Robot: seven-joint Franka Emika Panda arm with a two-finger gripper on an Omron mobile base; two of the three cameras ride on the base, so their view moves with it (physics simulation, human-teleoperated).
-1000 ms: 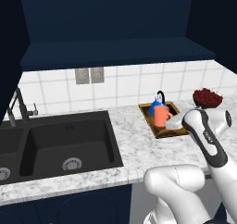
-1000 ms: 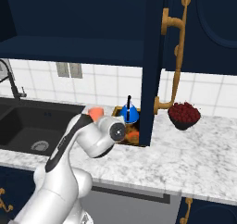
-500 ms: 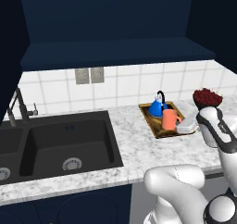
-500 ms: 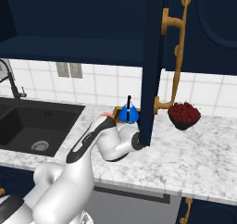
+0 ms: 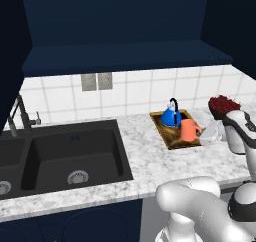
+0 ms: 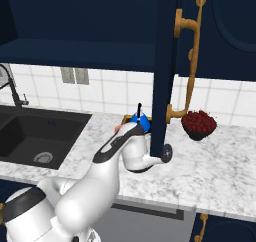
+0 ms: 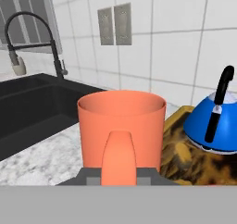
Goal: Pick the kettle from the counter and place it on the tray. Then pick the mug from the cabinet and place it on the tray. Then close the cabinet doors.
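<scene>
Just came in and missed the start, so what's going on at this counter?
A white robot arm holds the orange mug by its handle, gripper shut on it, with the mug at the tray on the counter. Whether it rests on the tray yet is hard to tell. The blue kettle already sits on the tray. A cabinet door stands open, so closing the doors is yet to come.

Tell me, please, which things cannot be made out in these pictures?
- Hand: in the left base view the mug hides its fingertips; in the right base view the arm covers them.
- Tray: its right end is behind the arm in the left base view.
- Kettle: half hidden by the arm in the right base view.
- Faucet: cut by the cabinet side.
</scene>
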